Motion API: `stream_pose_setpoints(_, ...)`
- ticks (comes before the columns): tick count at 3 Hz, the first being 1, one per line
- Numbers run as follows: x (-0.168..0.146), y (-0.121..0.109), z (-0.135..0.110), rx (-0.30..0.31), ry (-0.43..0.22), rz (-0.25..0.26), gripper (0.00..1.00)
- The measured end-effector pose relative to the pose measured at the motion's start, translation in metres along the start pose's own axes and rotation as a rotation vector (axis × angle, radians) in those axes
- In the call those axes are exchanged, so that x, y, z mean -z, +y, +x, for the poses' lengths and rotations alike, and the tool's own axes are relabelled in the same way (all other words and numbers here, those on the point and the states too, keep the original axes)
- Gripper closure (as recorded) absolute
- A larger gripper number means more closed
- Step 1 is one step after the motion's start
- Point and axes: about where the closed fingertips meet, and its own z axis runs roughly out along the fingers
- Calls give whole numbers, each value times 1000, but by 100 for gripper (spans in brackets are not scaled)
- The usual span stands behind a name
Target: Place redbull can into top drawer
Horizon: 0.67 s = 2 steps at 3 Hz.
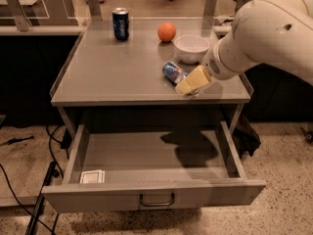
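Note:
The redbull can (pixel 171 71), blue and silver, lies on its side on the grey table top (pixel 122 67), just in front of the white bowl (pixel 191 48). My gripper (pixel 190 84), pale yellow at the end of the big white arm (pixel 264 33), sits at the can's right end and covers that end. The top drawer (pixel 156 192) is pulled wide open below the table top. Its grey front panel has a small bar handle (pixel 157 199) at the centre.
A dark blue Pepsi can (pixel 120 24) stands at the back left of the table top. An orange (pixel 167 32) lies behind the bowl. A white card (pixel 92 176) lies in the drawer's front left corner. Cables (pixel 29 180) run across the floor on the left.

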Motion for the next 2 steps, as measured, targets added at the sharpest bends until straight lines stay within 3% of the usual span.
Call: stream_pose_setpoints(2, -37, 5, -23, -56, -70, -59, 0)
